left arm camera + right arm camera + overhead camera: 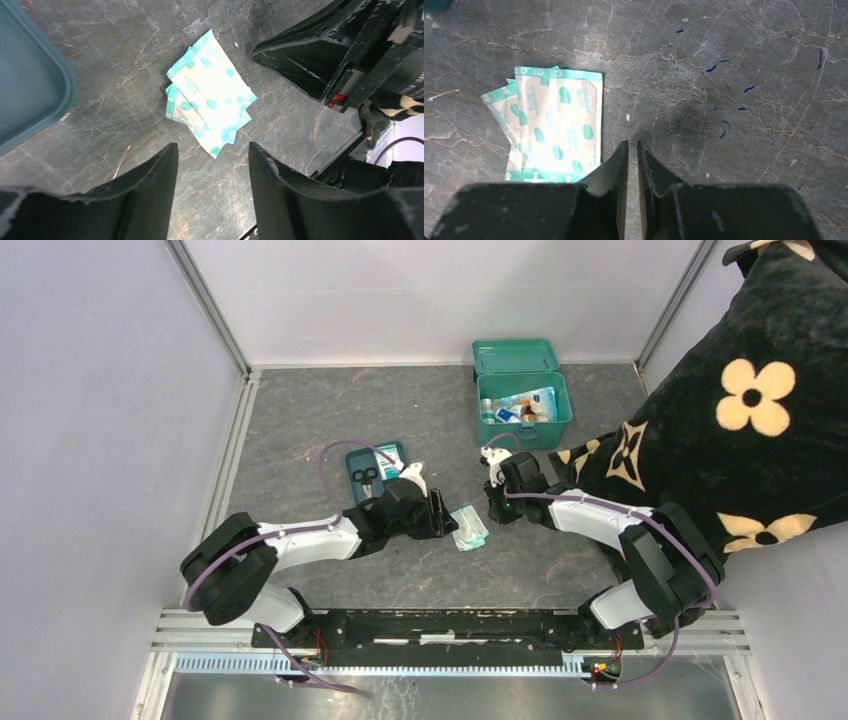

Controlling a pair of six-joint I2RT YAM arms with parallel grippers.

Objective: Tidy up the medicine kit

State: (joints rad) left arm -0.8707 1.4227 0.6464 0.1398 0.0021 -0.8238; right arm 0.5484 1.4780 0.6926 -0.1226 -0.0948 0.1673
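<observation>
The medicine kit, a teal box with its lid raised, stands at the back right with bottles and packets inside. A small stack of white-and-teal plaster packets lies flat on the grey table between my two grippers. My left gripper is open just left of the packets, with them lying just ahead of its fingers. My right gripper points down at the table just right of the packets. Its jaws stand almost together with a thin empty slit, holding nothing.
A shallow teal tray holding scissors sits behind my left wrist, and its corner shows in the left wrist view. A black plush cloth with cream flowers fills the right side beside the kit. Enclosure walls surround the table.
</observation>
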